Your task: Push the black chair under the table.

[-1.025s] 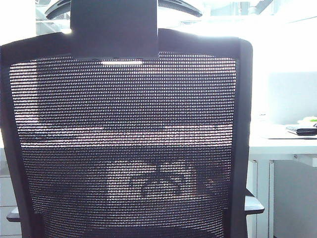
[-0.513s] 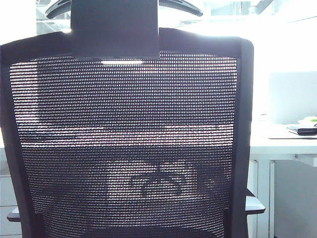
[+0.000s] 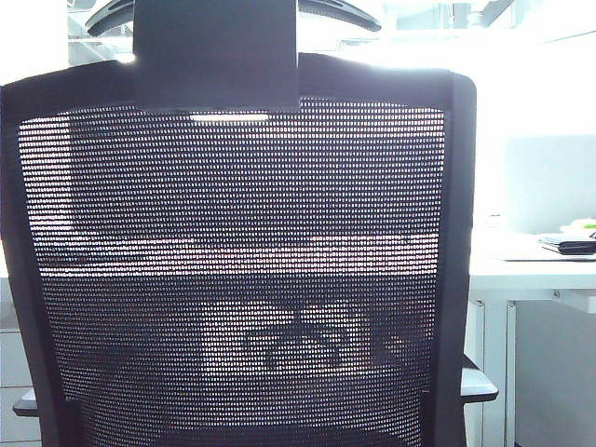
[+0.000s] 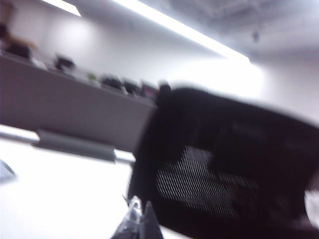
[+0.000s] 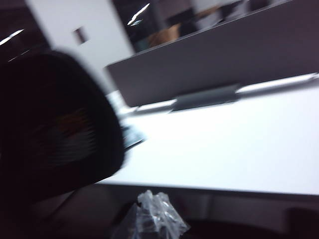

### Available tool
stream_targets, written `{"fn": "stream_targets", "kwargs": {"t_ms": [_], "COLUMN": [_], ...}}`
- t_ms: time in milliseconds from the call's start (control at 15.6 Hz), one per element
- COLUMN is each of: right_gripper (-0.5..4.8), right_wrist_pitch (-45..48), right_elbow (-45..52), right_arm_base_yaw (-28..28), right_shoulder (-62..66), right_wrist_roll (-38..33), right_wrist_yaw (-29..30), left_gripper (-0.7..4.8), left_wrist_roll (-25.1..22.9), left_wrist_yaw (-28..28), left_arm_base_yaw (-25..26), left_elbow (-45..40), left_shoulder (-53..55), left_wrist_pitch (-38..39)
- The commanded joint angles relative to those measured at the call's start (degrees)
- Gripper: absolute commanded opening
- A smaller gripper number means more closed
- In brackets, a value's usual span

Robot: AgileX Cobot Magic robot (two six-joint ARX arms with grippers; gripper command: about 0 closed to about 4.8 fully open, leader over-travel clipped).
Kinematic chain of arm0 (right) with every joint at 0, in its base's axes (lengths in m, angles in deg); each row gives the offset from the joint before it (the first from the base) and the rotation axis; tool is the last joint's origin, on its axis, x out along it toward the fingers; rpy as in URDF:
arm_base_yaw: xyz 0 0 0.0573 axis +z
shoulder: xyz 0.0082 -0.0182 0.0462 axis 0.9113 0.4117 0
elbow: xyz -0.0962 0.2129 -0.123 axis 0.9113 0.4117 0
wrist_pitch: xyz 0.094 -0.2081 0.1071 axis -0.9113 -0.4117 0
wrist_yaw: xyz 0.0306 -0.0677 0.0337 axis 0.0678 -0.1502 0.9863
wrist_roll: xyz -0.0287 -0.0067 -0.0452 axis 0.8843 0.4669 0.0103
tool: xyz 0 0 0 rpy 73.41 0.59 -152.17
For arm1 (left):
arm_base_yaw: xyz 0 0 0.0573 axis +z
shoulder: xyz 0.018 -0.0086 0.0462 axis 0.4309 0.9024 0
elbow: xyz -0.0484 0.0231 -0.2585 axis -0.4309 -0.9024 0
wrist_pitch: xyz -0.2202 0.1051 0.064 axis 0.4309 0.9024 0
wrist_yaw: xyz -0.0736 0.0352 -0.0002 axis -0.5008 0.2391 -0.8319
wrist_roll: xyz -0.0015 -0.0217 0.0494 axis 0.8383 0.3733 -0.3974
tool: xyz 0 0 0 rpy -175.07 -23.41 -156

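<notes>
Plainly, big black mesh-backed office chair (image 3: 233, 261) fills exterior view | white bench (image 3: 521, 272) right of frame | left gripper (image 4: 138, 221), right gripper (image 5: 149, 216) at wrist-view bottoms, state can't tell | risk: armrest fouling bench edge.

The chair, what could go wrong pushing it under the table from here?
1. The chair's armrest sits close below the table edge and might catch on it.
2. The mesh back fills the exterior view, hiding both hands there; only blurred tips of the left hand and right hand show in the wrist views, so contact is unclear.
</notes>
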Motion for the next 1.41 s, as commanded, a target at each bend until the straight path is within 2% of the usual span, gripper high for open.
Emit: {"fn": "stream_targets", "kwargs": {"t_ms": [64,128,192,320,384,513,641,897,1025,1218,1410], "right_gripper": [-0.09,-0.09,-0.09,-0.09,-0.09,-0.09,-0.09,-0.09,-0.09,-0.09,-0.09], "right_wrist_pitch": [0.96,0.87,1.20,1.84,2.73,5.44,5.16,3.96,4.28,4.31,6.93], "right_elbow": [-0.66,-0.66,-0.66,-0.66,-0.63,-0.59,-0.55,1.46,2.95,6.36,6.56], "right_arm_base_yaw": [14.95,23.08,28.76,35.54,36.22,36.24,35.58,35.30,34.93,29.81,25.49], "right_shoulder": [3.37,5.62,8.00,13.77,15.98,19.89,20.81,21.55,21.55,21.57,21.59], "right_wrist_roll": [1.07,3.89,5.20,5.49,5.18,2.29,2.32,0.68,0.39,-0.70,-0.70], "right_wrist_yaw": [-9.88,-17.64,-21.86,-25.77,-25.75,-25.33,-25.33,-25.31,-25.83,-25.24,-20.20], "left_gripper": [-0.06,-0.06,-0.06,-0.06,-0.06,-0.06,-0.06,-0.06,-0.06,-0.06,-0.06], "left_wrist_roll": [0.20,0.15,-0.24,-0.26,-0.26,-0.26,-0.26,-0.63,-1.81,-3.32,-3.50], "left_wrist_yaw": [-4.81,-4.63,-4.63,-4.85,-4.85,-5.22,-7.37,-6.88,-4.55,-3.72,-3.50], "left_arm_base_yaw": [-0.11,-0.09,-0.09,-0.11,-0.09,-0.09,-0.11,-0.09,-0.09,-0.11,-0.09], "left_elbow": [0.28,0.24,0.22,-0.04,-0.04,-0.02,-0.33,-3.04,-4.11,-4.31,-4.31], "left_shoulder": [2.01,2.91,4.44,8.22,10.01,14.36,16.63,17.00,17.00,17.07,18.12], "left_wrist_pitch": [2.47,6.19,9.35,11.58,11.72,12.46,13.79,14.12,14.03,11.37,9.79]}}
